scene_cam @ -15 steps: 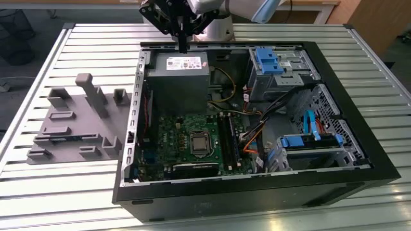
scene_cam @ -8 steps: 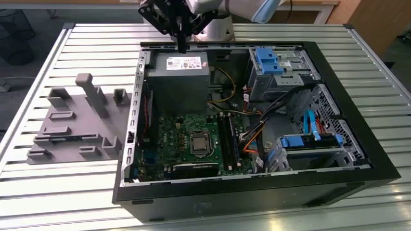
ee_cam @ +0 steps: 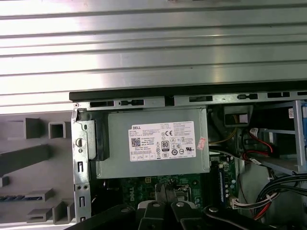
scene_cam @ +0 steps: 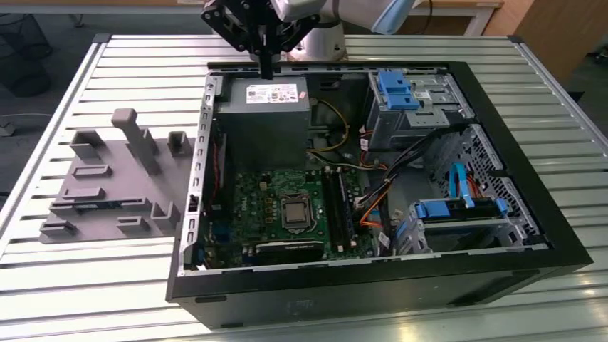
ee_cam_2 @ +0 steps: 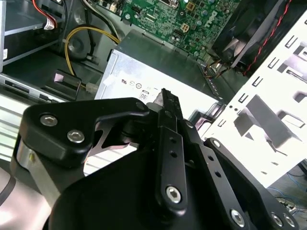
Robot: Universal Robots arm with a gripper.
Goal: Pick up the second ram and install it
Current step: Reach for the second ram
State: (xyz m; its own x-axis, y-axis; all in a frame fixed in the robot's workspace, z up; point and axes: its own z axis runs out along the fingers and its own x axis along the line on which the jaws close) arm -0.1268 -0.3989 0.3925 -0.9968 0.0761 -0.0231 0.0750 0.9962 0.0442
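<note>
Currently the hand [scene_cam: 267, 70] hangs over the far end of the open computer case [scene_cam: 380, 292], above the grey power supply [scene_cam: 261, 128], its fingers [ee_cam_2: 168, 115] pressed together with nothing between them. Well apart from it, on the exterior view's left, the second ram [scene_cam: 95, 206] lies as a blue-green strip in a slot of the grey holder [scene_cam: 124, 178], which stands on the slatted bench [scene_cam: 95, 285] just beside the case.
</note>
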